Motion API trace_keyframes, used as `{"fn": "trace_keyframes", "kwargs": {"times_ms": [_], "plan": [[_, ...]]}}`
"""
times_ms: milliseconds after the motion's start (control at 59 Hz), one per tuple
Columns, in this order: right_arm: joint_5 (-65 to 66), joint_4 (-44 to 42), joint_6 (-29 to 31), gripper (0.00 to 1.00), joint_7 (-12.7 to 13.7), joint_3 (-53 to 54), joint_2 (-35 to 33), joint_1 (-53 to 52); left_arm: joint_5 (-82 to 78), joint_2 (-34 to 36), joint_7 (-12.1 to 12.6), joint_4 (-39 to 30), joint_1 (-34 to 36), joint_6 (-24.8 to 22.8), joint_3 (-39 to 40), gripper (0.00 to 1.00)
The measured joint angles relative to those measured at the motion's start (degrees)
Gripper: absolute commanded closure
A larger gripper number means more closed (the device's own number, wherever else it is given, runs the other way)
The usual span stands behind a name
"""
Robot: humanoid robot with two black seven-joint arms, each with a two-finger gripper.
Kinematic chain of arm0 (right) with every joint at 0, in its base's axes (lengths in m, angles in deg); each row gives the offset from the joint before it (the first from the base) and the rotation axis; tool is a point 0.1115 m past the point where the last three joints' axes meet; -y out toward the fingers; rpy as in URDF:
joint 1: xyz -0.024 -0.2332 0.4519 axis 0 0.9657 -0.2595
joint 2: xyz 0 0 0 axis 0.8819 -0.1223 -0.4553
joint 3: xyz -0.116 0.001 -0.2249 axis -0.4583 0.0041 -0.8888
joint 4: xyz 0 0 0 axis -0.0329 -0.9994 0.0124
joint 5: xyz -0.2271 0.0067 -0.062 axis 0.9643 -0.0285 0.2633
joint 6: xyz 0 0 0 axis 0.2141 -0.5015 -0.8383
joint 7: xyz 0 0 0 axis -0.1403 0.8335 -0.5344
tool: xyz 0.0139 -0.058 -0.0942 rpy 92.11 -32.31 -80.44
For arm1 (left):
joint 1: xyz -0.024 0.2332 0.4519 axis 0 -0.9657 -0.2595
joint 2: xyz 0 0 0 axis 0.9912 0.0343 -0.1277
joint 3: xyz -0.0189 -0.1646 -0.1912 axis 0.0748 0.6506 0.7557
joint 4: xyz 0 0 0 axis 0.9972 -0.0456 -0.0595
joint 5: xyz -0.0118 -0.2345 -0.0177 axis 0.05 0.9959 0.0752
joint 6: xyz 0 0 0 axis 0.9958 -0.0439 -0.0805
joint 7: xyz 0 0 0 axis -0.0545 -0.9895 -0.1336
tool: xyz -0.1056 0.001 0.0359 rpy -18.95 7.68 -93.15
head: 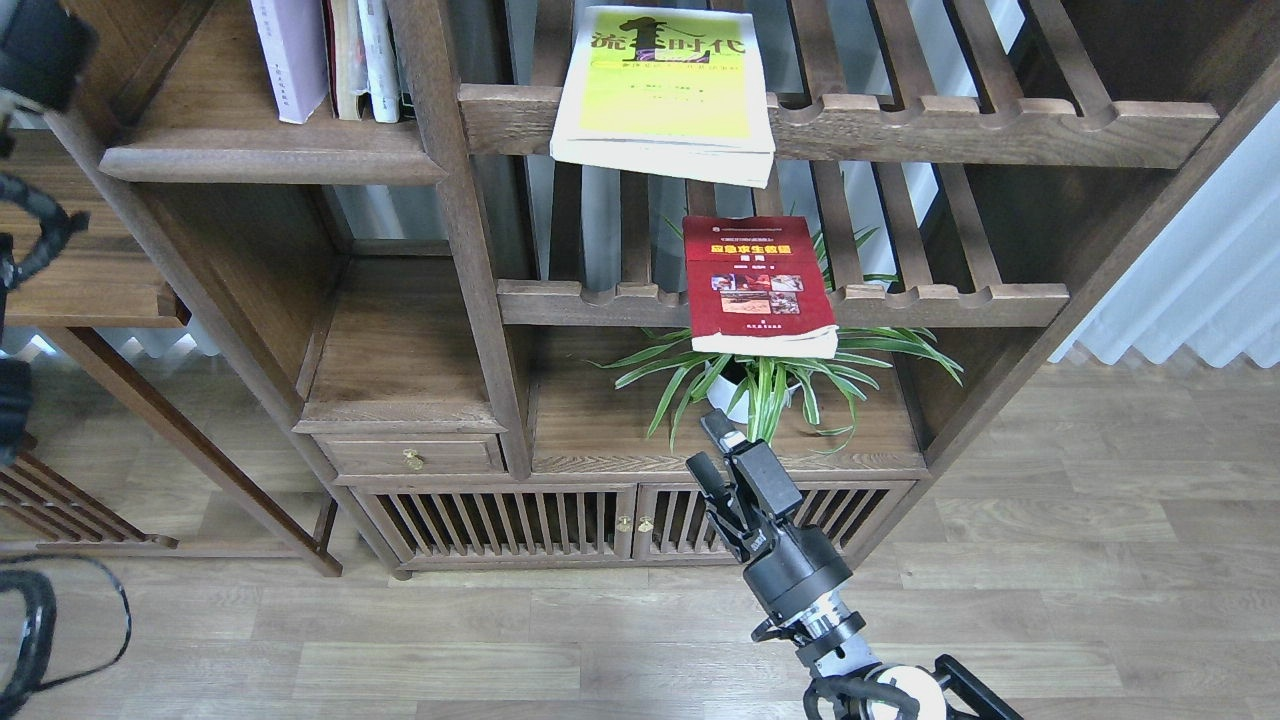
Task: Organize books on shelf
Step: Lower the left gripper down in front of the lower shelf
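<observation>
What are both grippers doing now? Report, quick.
Left gripper: out of view; only arm parts show at the left edge.
Right gripper: open, holding nothing.

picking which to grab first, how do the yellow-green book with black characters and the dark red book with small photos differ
The yellow-green book with black characters lies on the upper slatted rack; the dark red book with small photos lies on the lower slatted rack. The yellow-green one looks larger and has a white border; the red one looks smaller. The red one sits just above the potted plant. Both lie flat, cover up, overhanging the front rail.
</observation>
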Motion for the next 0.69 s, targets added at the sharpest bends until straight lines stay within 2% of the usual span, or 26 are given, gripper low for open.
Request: {"fn": "trace_keyframes", "kwargs": {"times_ms": [305, 492, 695], "plan": [[0.0, 0.1, 0.0, 0.01, 0.0, 0.8, 0.0, 0.0, 0.2, -1.6, 0.2, -2.9, -8.8, 0.0, 0.6, 0.4], [0.0, 0.0, 0.0, 0.01, 0.0, 1.0, 0.0, 0.1, 0.2, -3.8, 2.7, -3.3, -13.8, 0.0, 0.5, 0.4], [0.0, 0.0, 0.0, 0.01, 0.0, 1.0, 0.0, 0.0, 0.3, -7.2, 3.9, -3.3, -17.9, 0.0, 0.2, 0.39]]}}
